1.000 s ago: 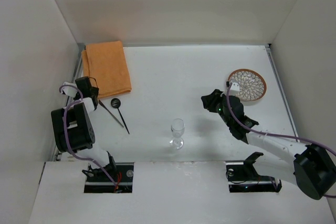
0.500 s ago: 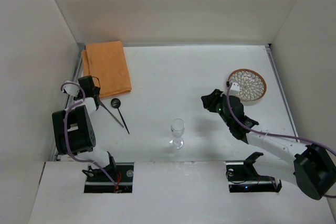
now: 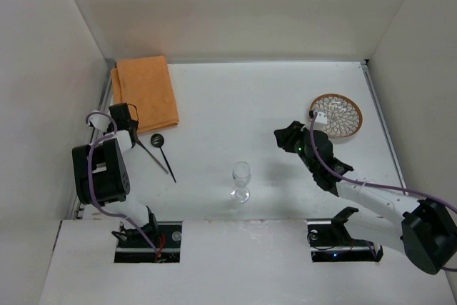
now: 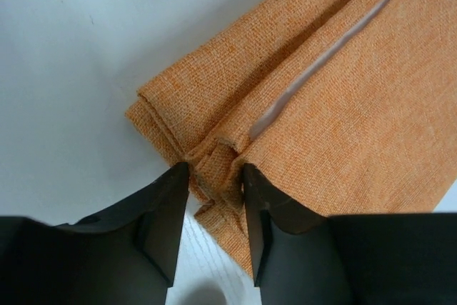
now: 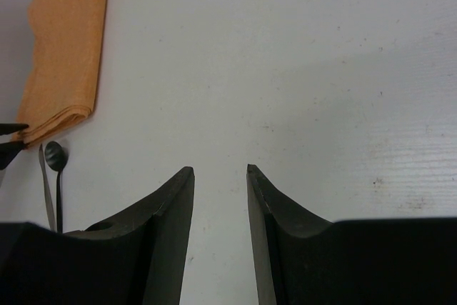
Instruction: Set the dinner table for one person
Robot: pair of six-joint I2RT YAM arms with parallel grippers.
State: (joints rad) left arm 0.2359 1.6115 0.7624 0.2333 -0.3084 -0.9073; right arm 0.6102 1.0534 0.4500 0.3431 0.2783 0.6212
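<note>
The dinner table (image 3: 235, 98) is a white tabletop. A folded orange cloth mat (image 3: 146, 91) lies at its far left corner. My left gripper (image 3: 123, 118) is at the mat's near corner. In the left wrist view the mat (image 4: 343, 91) has its corner bunched between the fingers of the left gripper (image 4: 216, 176), whose jaws stand apart around it. My right gripper (image 3: 285, 136) hovers open and empty over the middle right; the right wrist view shows the gripper (image 5: 220, 169) over bare table.
A black spoon (image 3: 158, 139) and a thin utensil (image 3: 153, 155) lie beside the left arm. A clear wine glass (image 3: 242, 180) stands near the front middle. A round patterned plate (image 3: 336, 114) lies at the right. Metal rails run along both table sides.
My left gripper has crept a little further toward the mat's corner. The right arm has not moved.
</note>
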